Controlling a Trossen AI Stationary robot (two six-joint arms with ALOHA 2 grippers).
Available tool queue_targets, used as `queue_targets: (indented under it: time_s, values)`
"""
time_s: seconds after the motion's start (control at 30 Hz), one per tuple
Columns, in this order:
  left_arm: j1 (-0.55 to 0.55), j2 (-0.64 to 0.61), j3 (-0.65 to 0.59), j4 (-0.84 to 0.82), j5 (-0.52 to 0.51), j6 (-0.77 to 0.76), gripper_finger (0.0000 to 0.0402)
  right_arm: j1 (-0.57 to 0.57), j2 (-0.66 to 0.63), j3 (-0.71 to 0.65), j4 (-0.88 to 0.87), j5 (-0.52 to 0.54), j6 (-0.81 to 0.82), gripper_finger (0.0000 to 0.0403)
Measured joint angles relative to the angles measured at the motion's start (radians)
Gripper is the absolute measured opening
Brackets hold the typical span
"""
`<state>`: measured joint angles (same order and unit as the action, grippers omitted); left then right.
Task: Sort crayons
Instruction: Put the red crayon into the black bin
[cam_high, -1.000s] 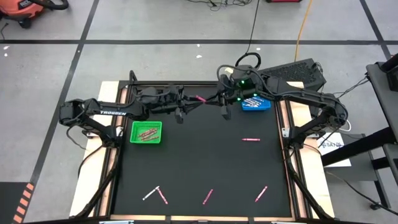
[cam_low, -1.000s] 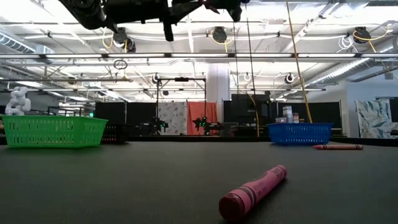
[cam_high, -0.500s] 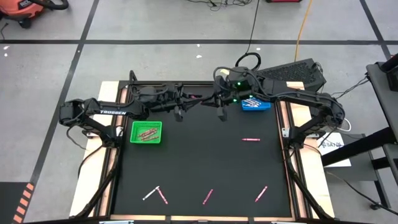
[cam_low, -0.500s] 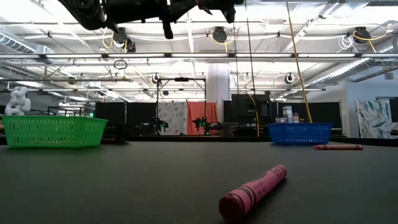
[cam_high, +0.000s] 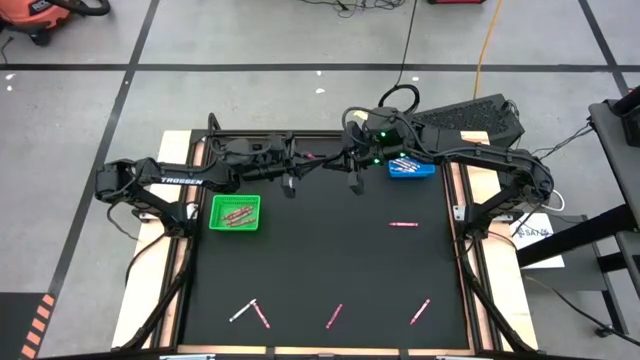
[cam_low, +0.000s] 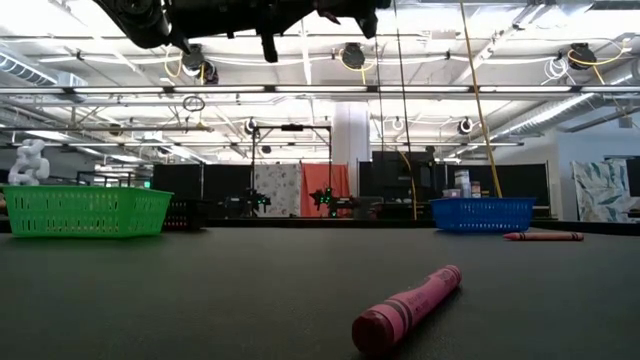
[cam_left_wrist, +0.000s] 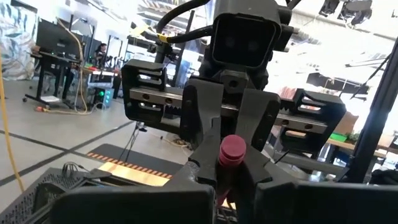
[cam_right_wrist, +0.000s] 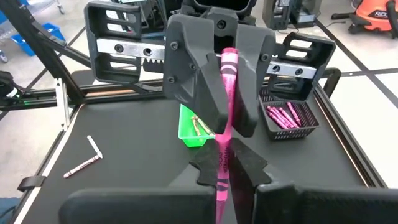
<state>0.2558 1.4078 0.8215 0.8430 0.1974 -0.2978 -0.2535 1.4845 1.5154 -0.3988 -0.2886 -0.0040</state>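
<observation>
A pink crayon (cam_high: 312, 157) is held level, high above the table's far edge, between my two grippers, which face each other. My left gripper (cam_high: 302, 163) comes from the table's left and my right gripper (cam_high: 334, 160) from the right; both are shut on the crayon. Loose crayons lie flat on the black mat: a pink one (cam_high: 403, 224) at mid right, and pink ones (cam_high: 420, 310) (cam_high: 334, 316) and a pink and white pair (cam_high: 250, 312) near the front edge. One of these shows close up in the low view (cam_low: 408, 305). My left gripper pinches the crayon's left end part (cam_right_wrist: 228, 68) between its two fingers (cam_right_wrist: 198, 81), coming level from the table's left and lying along the crayon, which is clear of the table. My right gripper pinches the crayon's right end part (cam_right_wrist: 222, 163) between its two fingers (cam_right_wrist: 208, 168), coming level from the table's right and lying along the crayon. The crayon's flat end (cam_left_wrist: 231, 149) shows between that gripper's fingers in the left wrist view.
A green tray (cam_high: 235, 212) with crayons in it sits at the mat's left. A blue tray (cam_high: 411, 166) with pale crayons sits at the far right. A black basket (cam_right_wrist: 289, 115) of pink crayons stands beyond the left gripper. The mat's middle is bare.
My right gripper has gone toward the table's left, carrying the pink crayon level up to my left gripper, so that the crayon's left end now lies between the left gripper's fingers. My left arm has kept its place.
</observation>
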Motion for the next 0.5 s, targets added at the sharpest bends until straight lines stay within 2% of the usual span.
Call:
queue_targets:
  time_s: [0.13, 0.27, 0.5]
  values:
    - [0.000, 0.000, 0.000, -0.015, -0.001, 0.036, 0.0016, 0.000, 0.000, 0.000, 0.000, 0.011, 0.023, 0.0022]
    - [0.008, 0.000, 0.001, -0.065, -0.023, 0.084, 0.0017, -0.001, 0.000, -0.001, -0.011, 0.077, 0.021, 0.0059]
    - [0.086, -0.002, 0.001, -0.182, -0.024, 0.125, 0.0017, -0.021, -0.001, -0.001, -0.042, 0.106, 0.011, 0.0117]
